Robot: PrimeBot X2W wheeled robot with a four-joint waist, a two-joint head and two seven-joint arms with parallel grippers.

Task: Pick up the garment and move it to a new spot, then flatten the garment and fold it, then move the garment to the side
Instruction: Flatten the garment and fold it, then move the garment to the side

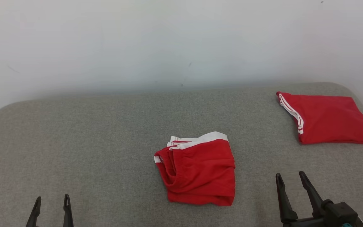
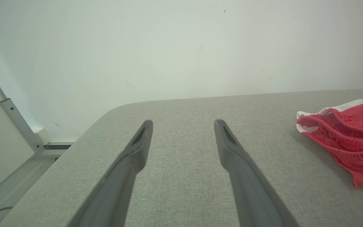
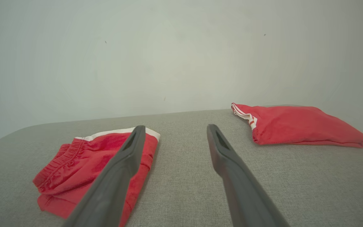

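Observation:
A red garment (image 1: 200,170) with a white waistband lies folded in a small bundle at the middle of the grey padded table (image 1: 106,142). It lies at the right edge of the left wrist view (image 2: 348,135) and at the lower left of the right wrist view (image 3: 74,164). My left gripper (image 1: 52,198) (image 2: 184,121) is open at the front left, well left of the garment, holding nothing. My right gripper (image 1: 289,174) (image 3: 175,126) is open at the front right, just right of the garment and apart from it.
A second red garment (image 1: 326,118) (image 3: 301,124) with white side stripes lies folded flat at the table's far right corner. A white wall runs close behind the table. Off the rounded left edge are the floor and a metal rail (image 2: 17,123).

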